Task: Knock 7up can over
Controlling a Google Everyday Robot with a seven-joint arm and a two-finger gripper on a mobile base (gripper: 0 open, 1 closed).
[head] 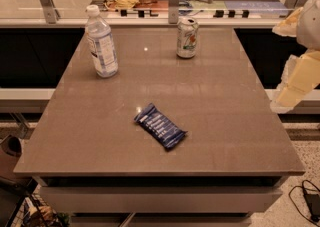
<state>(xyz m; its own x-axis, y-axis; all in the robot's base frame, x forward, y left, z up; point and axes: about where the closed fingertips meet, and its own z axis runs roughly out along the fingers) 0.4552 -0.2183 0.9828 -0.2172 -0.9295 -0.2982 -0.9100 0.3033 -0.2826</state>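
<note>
Nothing is done yet: the 7up can stands upright near the far edge of the counter, while the claw hangs well apart, off the right side, open or closed I cannot tell.

Brown table with a bottle and a snack bar

A clear water bottle with a white cap stands upright near the far left corner. A blue-wrapped snack bar lies flat and askew near the middle (somewhat nearer the front edge). A coil of yellow cable sits beyond the far edge.
</note>
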